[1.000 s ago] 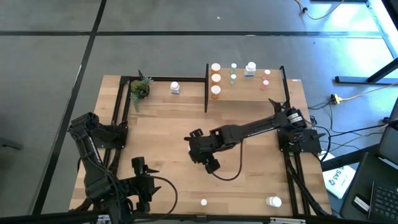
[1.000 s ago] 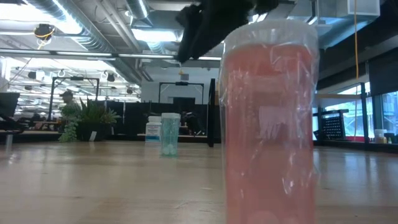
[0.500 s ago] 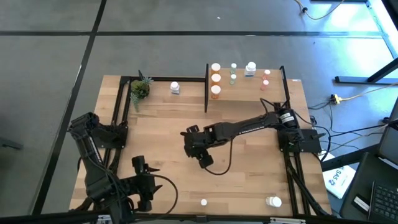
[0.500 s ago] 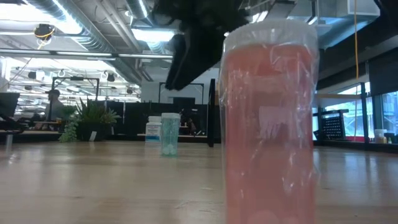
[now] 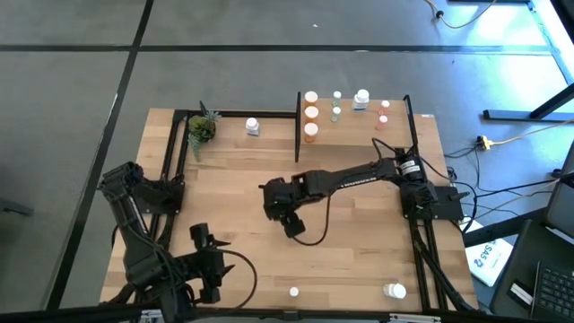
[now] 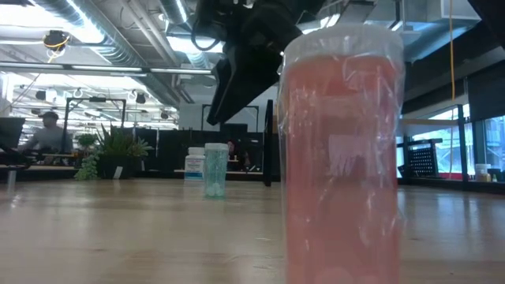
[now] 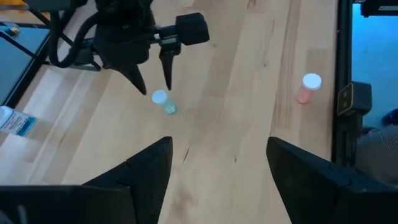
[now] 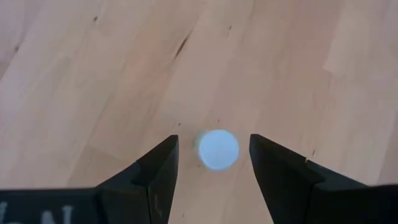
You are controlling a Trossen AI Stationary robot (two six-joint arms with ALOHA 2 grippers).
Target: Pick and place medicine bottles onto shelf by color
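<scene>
Seen from above, a light-wood tabletop (image 5: 233, 251) fills the middle of the frame. At lower left, the left arm is folded near the tabletop's front edge, its left pincer (image 5: 199, 238) spread and empty, holding nothing.

In the upper left of the tabletop stands a small green potted plant (image 5: 202, 128), and just right of it a white medicine bottle (image 5: 252, 126) stands alone.

In the centre, the right arm reaches across from the right edge, and its right pincer (image 5: 273, 199) points down at a slant over the bare wood. Its fingers are spread and grip nothing. In the right wrist view a small bottle seen cap-up, the green bottle (image 8: 218, 149), stands between the two dark fingers (image 8: 158, 171) without touching either. The left wrist view shows the same pale green bottle (image 7: 164, 102) upright on the wood, just below the fingertips hanging above it.

At upper centre and right, the shelf (image 5: 354, 135) carries the sorted bottles in columns: orange bottles (image 5: 310, 113) at its left, a green one (image 5: 335, 112) next, a white one (image 5: 360, 100), then pinkish-red ones (image 5: 384, 111) at its right.

Along the lower edge of the frame, a tiny white-capped bottle (image 5: 294, 292) stands at centre, and a larger white-capped one (image 5: 394, 290) sits toward the lower right. The low view is filled on its right by a pinkish-red bottle (image 6: 343, 158) close to the camera.
</scene>
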